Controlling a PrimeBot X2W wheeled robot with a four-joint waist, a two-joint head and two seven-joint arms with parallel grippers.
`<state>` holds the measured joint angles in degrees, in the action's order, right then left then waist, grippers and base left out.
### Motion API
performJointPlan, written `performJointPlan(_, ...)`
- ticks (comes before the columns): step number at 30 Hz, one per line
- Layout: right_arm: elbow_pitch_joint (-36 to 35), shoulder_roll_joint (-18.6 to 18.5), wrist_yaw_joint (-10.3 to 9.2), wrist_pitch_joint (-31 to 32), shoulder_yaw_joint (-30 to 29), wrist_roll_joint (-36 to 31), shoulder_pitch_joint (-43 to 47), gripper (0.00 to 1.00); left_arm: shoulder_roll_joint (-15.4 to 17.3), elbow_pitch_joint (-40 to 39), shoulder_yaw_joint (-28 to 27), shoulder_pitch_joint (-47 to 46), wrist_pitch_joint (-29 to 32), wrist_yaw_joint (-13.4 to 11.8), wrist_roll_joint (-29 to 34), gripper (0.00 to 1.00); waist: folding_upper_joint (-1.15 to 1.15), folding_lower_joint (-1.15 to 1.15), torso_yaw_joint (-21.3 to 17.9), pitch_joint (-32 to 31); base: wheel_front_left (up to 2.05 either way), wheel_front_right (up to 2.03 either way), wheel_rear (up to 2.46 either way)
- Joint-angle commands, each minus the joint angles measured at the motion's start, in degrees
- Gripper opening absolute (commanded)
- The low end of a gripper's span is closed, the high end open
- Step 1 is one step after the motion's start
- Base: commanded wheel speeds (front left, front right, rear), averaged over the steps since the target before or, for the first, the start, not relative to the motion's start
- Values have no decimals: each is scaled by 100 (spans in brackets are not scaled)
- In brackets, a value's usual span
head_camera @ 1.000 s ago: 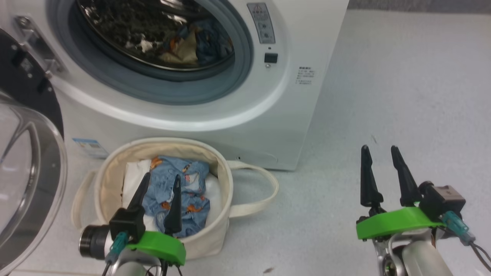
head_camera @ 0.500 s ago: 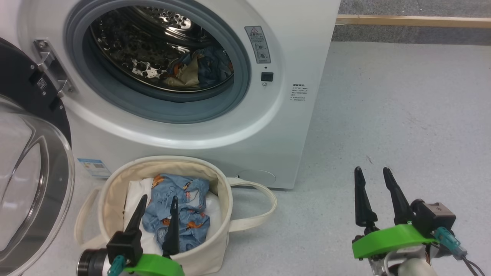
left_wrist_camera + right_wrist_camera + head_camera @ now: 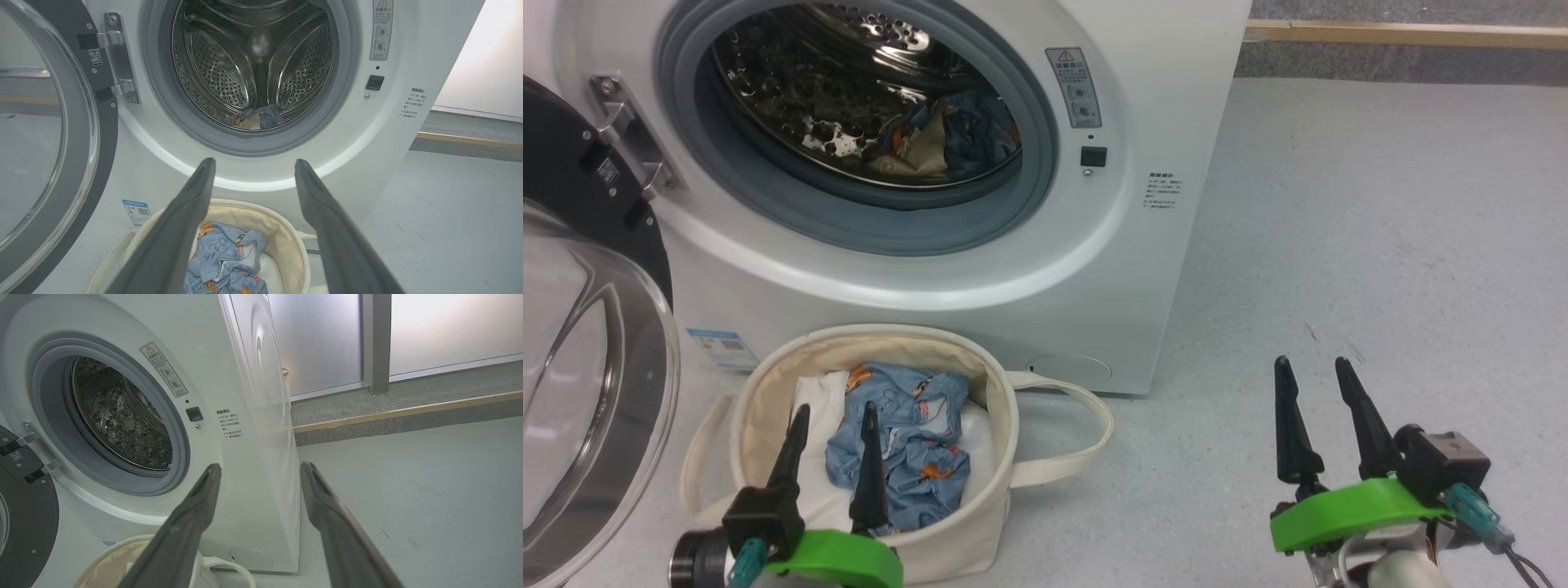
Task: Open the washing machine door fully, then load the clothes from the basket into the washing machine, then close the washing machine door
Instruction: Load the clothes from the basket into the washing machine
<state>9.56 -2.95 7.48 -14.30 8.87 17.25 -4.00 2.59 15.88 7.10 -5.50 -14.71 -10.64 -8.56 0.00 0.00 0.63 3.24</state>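
Grey speckled floor all round, and the white washing machine stands right ahead of me. Its door is swung wide on my left, black rim and glass bowl cut off by the frame edge. Deep in the steel drum lies the patched garment, too bunched to make out its shape. Below the opening sits the cream basket, with the light blue garment crumpled on a white bundle that is mostly buried. My left claw hovers above the basket, fingers apart and empty, my wrist hiding the near wall. My right claw hangs over bare floor well to the right, fingers apart, holding nothing.
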Motion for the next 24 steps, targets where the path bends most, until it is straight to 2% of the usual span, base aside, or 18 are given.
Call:
performJointPlan(1, -183, 7, 1, -70, 151, 17, -133, 100, 29, -207, -172, -218, -29, -27, 30, 100, 0, 0, 8, 28, 0, 0, 0)
performJointPlan(24, -174, 7, 1, -70, 147, -19, -156, 100, 29, -186, -106, -220, -29, -30, 7, 100, 0, 0, 1, 4, 0, 0, 0)
